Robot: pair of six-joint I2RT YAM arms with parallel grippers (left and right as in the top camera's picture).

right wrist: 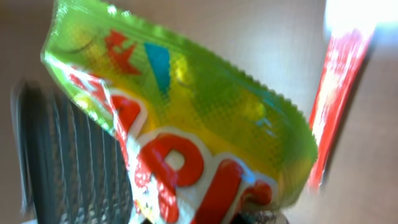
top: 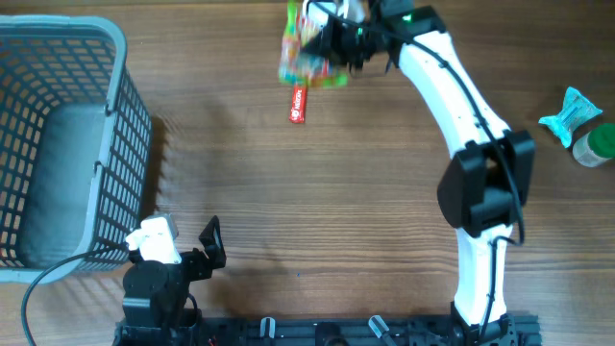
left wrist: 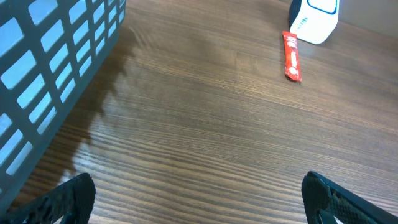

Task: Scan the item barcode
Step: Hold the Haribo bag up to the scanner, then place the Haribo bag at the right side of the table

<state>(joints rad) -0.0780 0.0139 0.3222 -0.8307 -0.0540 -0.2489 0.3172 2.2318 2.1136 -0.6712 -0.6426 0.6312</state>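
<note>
My left gripper [left wrist: 199,202] sits nearest me, jaws wide apart, nothing in them. Far side, the right gripper [top: 338,40] is clamped on the candy bag [right wrist: 186,137], held up near the white scanner [left wrist: 314,18]. I'd turn the barcode face toward its window slowly, since that foil looks glary.

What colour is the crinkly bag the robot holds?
The crinkly plastic bag is green-yellow with red letters, clearest from the right wrist.

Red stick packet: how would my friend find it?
On the brown wooden table, look at the top middle of the overhead view, where the right hand holds a green and yellow crinkly snack bag. The thin red stick packet lies flat on the wood right beside it. Unlike the bag, it is narrow, all red and nobody holds it.
</note>
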